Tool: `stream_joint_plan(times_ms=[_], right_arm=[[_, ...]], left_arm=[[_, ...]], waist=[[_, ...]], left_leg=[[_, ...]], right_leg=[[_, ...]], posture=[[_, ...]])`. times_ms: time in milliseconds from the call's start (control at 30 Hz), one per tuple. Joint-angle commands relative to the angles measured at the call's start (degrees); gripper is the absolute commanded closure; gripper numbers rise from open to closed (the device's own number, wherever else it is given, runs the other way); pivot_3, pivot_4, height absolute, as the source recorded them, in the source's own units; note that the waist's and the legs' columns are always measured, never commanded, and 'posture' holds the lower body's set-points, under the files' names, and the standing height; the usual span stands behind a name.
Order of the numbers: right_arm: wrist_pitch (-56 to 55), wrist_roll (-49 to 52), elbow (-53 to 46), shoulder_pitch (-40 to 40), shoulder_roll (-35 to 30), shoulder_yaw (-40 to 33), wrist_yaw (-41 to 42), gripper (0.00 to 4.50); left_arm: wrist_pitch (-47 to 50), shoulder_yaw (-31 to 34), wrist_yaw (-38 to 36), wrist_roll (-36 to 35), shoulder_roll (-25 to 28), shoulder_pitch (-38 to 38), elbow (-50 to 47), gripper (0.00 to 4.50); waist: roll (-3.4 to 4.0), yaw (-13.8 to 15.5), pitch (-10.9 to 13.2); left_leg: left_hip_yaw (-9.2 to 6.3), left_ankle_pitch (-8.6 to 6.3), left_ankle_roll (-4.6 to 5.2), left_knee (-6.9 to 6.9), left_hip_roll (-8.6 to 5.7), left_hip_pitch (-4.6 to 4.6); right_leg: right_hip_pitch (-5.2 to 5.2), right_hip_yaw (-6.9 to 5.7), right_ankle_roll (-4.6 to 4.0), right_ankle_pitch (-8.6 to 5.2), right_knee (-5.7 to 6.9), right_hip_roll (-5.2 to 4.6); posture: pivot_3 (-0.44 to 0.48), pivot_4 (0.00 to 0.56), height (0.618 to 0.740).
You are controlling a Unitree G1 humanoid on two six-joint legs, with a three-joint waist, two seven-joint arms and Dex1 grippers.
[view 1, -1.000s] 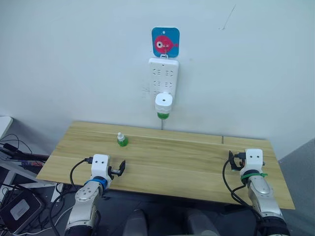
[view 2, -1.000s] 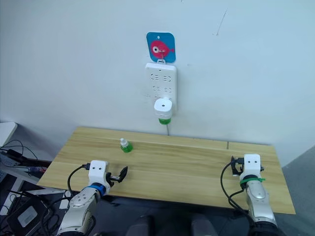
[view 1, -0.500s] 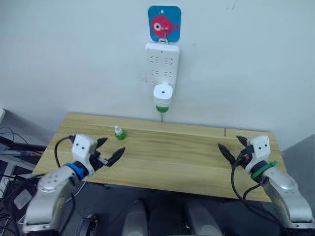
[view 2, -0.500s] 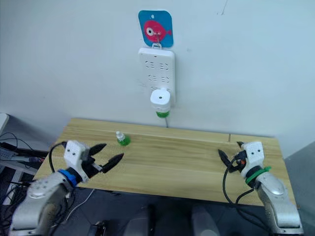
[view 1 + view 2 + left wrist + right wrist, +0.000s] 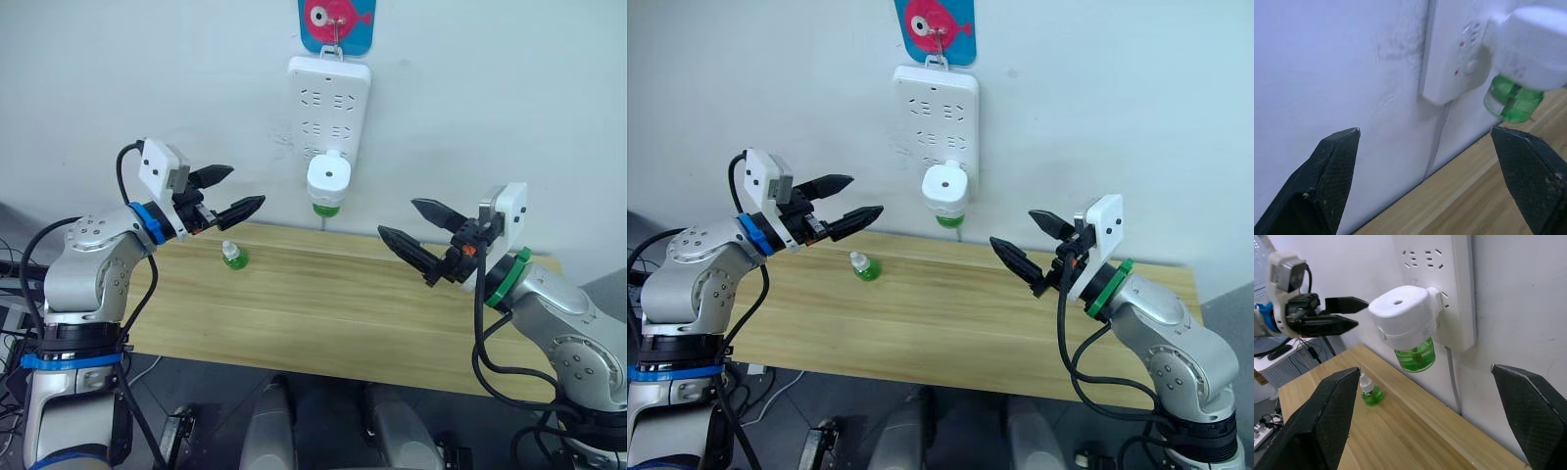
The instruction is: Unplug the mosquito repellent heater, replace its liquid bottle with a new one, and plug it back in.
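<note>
The mosquito repellent heater (image 5: 329, 181) is plugged into the lowest socket row of the white power strip (image 5: 329, 108) that hangs on the wall above the back edge of the desk (image 5: 333, 304). Its domed white face points out into the room, and its liquid bottle (image 5: 326, 208), with green fluid inside, hangs straight down beneath it, so the unit's long axis runs vertically while its prongs go horizontally into the strip. A pull to free it would have to come straight away from the wall.

The spare bottle (image 5: 233, 256), small and green with a pale cap, stands upright on the desk, below and to the left of the heater and well apart from it.

The left tool (image 5: 227, 191) is raised at about the heater's height, its two black fingers spread apart and empty, tips aimed toward the heater from the left. The right tool (image 5: 419, 231) is also spread wide and empty, somewhat higher, pointing at the heater from the right. The heater lies between the two, ahead toward the wall. Neither touches the unit yet. In the right wrist view the heater (image 5: 1403, 316) sits between that tool's open fingers but farther on.
</note>
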Motion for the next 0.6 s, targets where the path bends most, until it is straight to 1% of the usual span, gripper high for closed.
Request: stream_joint_plan(times_ms=[33,200,333,433,600], right_arm=[[-0.95,1.01,-2.51,0.63,-0.49,-1.34,0.18,0.03],[-2.77,-1.10,-1.72,3.11,-1.69,-1.50,1.75,0.03],[-3.25,-1.92,-1.83,3.73,-2.16,-1.61,1.47,0.03],[-2.21,-4.60,-2.15,4.10,-3.11,-1.08,-0.74,0.03],[0.09,-3.86,-3.27,4.73,-2.67,-1.08,-3.05,0.03]], left_arm=[[-2.47,-0.17,-2.38,0.94,0.84,-3.05,1.49,0.00],[-4.93,-1.38,-4.16,2.70,0.11,-6.41,5.80,0.00],[-6.63,-2.50,-5.85,3.69,-0.50,-8.17,8.40,0.00],[-7.59,-2.94,-6.52,4.30,-0.95,-9.44,10.30,0.00],[-8.68,-3.28,-7.33,5.07,-1.57,-10.46,12.17,0.00]], waist=[[0.01,0.06,0.02],[0.01,0.15,0.03],[0.00,0.06,0.03],[-0.01,0.07,0.04],[-0.02,-0.07,0.05]], left_leg=[[-0.02,0.00,0.00,0.00,0.01,-0.07],[0.01,0.00,0.01,0.14,-0.05,-0.11],[0.02,0.02,0.03,0.29,-0.05,-0.09],[-0.01,0.02,0.03,0.46,-0.04,-0.08],[-0.01,0.02,0.03,0.58,-0.04,-0.08]], right_leg=[[-0.06,-0.04,-0.01,0.00,0.01,0.01],[-0.03,0.00,0.00,0.01,0.05,-0.03],[-0.02,0.04,0.02,0.01,0.17,-0.02],[-0.02,0.02,0.03,0.00,0.42,0.00],[-0.03,0.04,0.03,0.00,0.57,0.00]], posture=[[-0.045,0.318,0.740],[-0.038,0.316,0.740],[-0.041,0.316,0.740],[-0.049,0.315,0.740],[-0.056,0.315,0.740]])
